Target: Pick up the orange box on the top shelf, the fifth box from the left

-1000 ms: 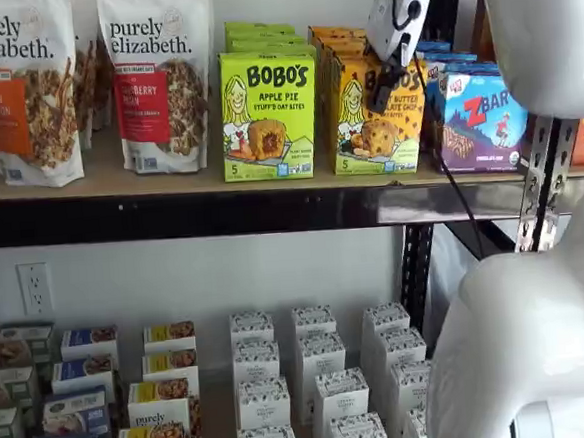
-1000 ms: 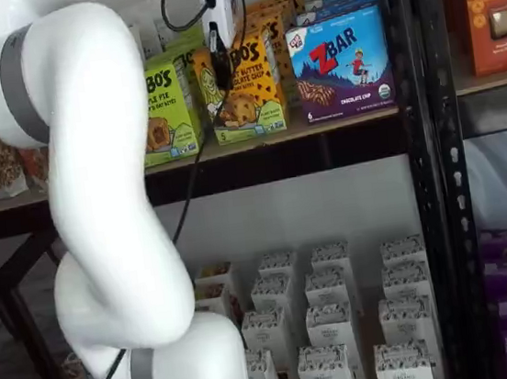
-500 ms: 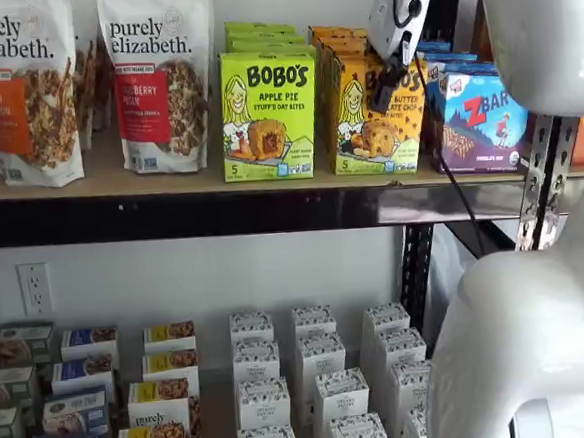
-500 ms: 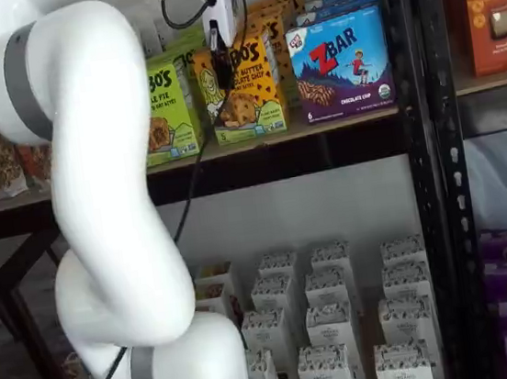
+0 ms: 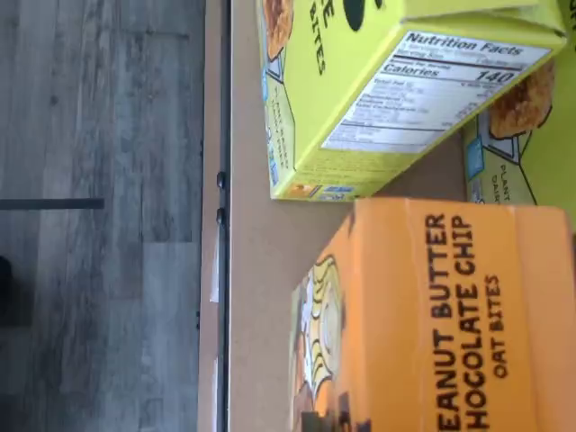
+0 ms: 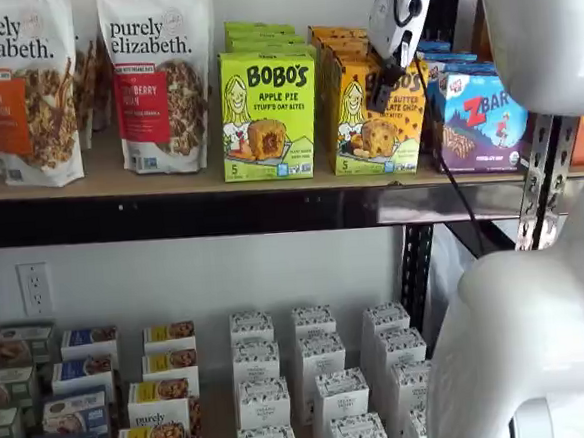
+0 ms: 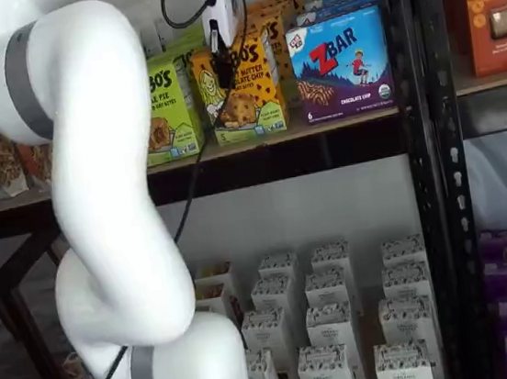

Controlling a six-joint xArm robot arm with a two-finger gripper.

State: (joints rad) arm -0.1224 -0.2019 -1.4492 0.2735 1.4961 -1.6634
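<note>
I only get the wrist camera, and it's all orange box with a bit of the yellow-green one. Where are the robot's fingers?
Observer: The gripper hangs in front of the orange box, over the upper part of its front face.
Operator: Is it squeezing my box?
Observer: I cannot tell. The black fingers show as one dark shape against the box's front, with no gap to be seen.
Operator: What's on the other side of my box?
Observer: A blue ZBAR box stands beside it on the top shelf, on the side away from the green Apple Pie box.
</note>
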